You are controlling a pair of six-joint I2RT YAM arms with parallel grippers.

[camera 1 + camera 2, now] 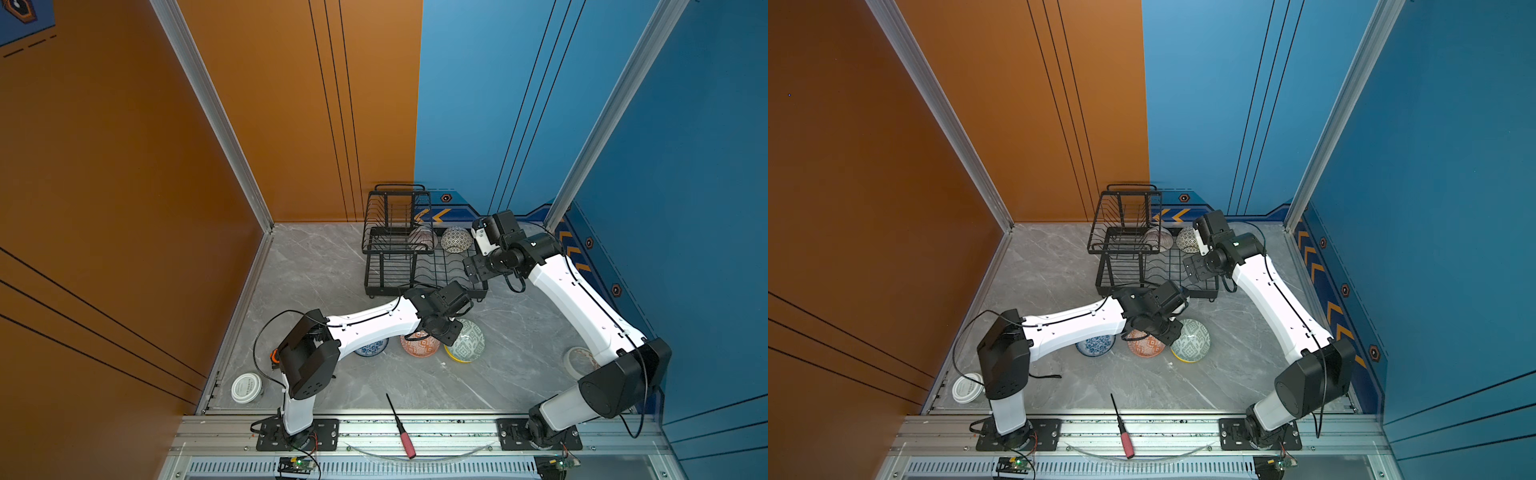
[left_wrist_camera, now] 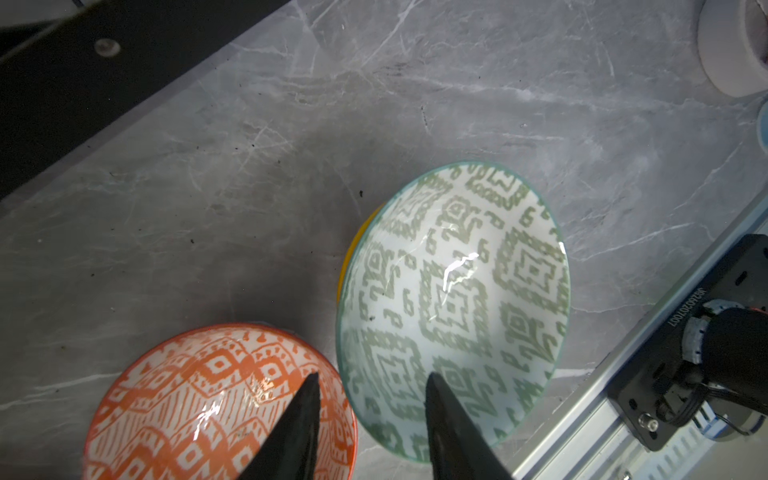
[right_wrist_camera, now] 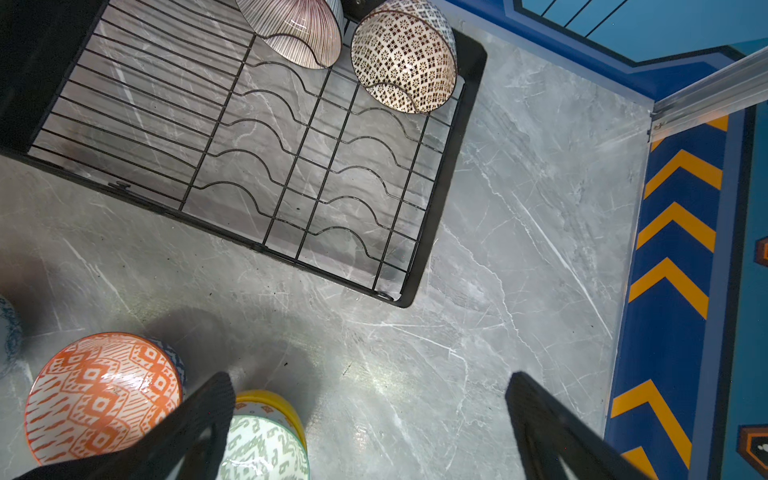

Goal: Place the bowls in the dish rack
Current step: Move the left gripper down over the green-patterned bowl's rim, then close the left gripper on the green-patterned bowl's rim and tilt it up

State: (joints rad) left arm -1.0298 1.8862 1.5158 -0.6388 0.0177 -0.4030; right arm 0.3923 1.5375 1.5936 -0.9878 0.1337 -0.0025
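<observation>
**Stock as seen on the worktop (image 1: 332,270)**

- Dish rack (image 1: 384,292) (image 3: 440,187): black wire, standing at the far edge of the worktop about midway along, with a raised basket tier at its left end.
- Pink striped bowl (image 1: 423,237) (image 3: 295,29): on edge in the rack's farthest slots, next to the raised tier.
- White black-dotted bowl (image 1: 456,240) (image 3: 403,54): on edge just beside it, at the rack's far right corner.
- Blue floral bowl (image 1: 372,348): upright mid-worktop, partly under the left arm.
- Orange bowl (image 1: 419,345) (image 2: 199,395): upright, just right of the blue one.
- Green bowl (image 1: 467,343) (image 2: 457,291): tilted, lying in the yellow bowl (image 2: 347,257) (image 3: 276,401), close beside the orange one.
- Left gripper (image 2: 372,378): low over these two bowls, jaws part-way apart. One finger is over the orange bowl and the other inside the green one, with the green rim between them. Nothing looks clamped.
- Right gripper (image 3: 370,380): above the rack's right end, jaws spread wide and empty.
- Tape roll (image 1: 577,361): at the right edge, partly behind the right arm.
- White lidded tub (image 1: 246,387): in the near left corner.
- Screwdriver (image 1: 401,428): on the metal rail along the near edge.
</observation>
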